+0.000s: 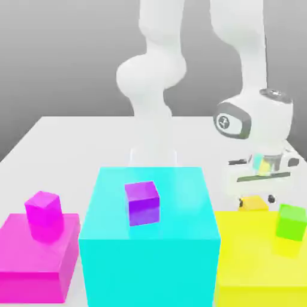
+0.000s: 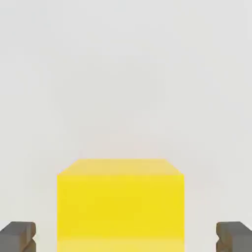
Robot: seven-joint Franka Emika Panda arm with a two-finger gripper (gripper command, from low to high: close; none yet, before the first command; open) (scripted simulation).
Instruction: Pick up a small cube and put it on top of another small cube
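Reach step: gripper hangs over small orange-yellow cube on table behind big yellow block, fingers spread, nothing held. Next: descend, clamp, lift toward green cube on yellow block.

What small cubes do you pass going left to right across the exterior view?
small magenta cube → small purple cube → small orange-yellow cube → small green cube

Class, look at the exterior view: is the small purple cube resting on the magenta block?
No, the small purple cube sits on the cyan block; the magenta block carries a magenta cube.
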